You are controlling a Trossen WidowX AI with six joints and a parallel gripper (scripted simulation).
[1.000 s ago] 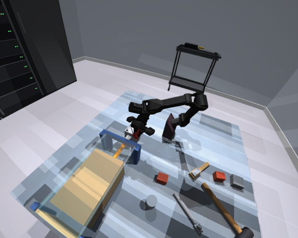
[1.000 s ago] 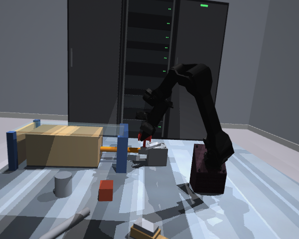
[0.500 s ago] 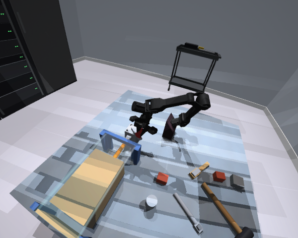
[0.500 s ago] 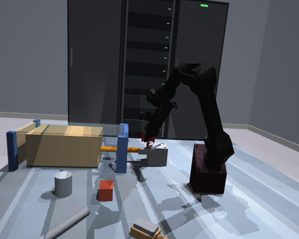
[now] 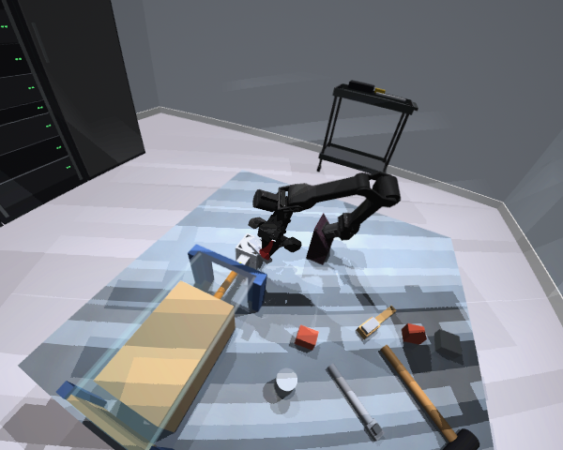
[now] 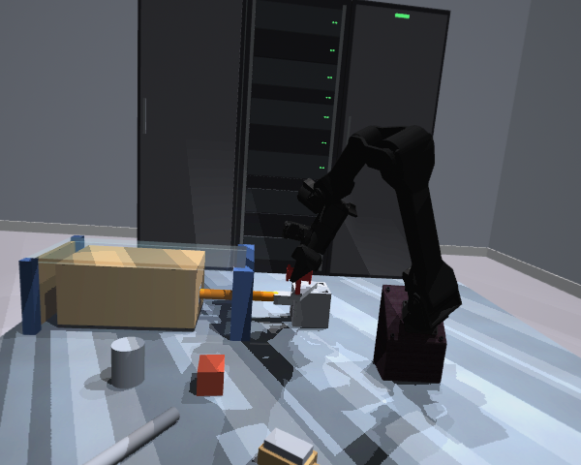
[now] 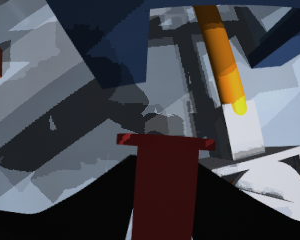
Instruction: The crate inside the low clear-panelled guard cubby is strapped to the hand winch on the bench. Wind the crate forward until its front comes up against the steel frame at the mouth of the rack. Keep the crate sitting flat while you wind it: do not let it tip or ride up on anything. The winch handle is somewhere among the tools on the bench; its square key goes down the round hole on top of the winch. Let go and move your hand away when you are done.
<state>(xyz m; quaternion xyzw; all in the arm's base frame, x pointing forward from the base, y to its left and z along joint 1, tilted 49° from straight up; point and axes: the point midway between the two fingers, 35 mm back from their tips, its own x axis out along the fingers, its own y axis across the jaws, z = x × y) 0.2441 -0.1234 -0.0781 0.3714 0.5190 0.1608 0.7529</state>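
The tan crate point(image 5: 170, 349) point(image 6: 125, 294) sits flat inside the clear-panelled cubby. The blue steel frame point(image 5: 227, 262) point(image 6: 244, 305) point(image 7: 104, 20) stands at the cubby's mouth, and a small gap shows between it and the crate's front. An orange strap point(image 5: 225, 284) point(image 6: 221, 294) point(image 7: 217, 47) runs from the crate through the frame to the grey winch point(image 5: 247, 249) point(image 6: 313, 310) point(image 7: 277, 174). My gripper point(image 5: 267, 247) point(image 6: 299, 274) is right over the winch, shut on the red winch handle point(image 5: 266, 250) point(image 6: 298, 282) point(image 7: 165, 187), which stands upright on the winch's top.
Among the loose things on the bench are two red blocks point(image 5: 306, 337) point(image 5: 413, 333), a grey block point(image 5: 448, 341), a grey cylinder point(image 5: 286, 380) point(image 6: 127, 361), a metal bar point(image 5: 355, 401), a small brush-like tool point(image 5: 374, 323) and a hammer point(image 5: 418, 392). The arm's dark base point(image 5: 319, 239) point(image 6: 409, 345) stands right of the winch.
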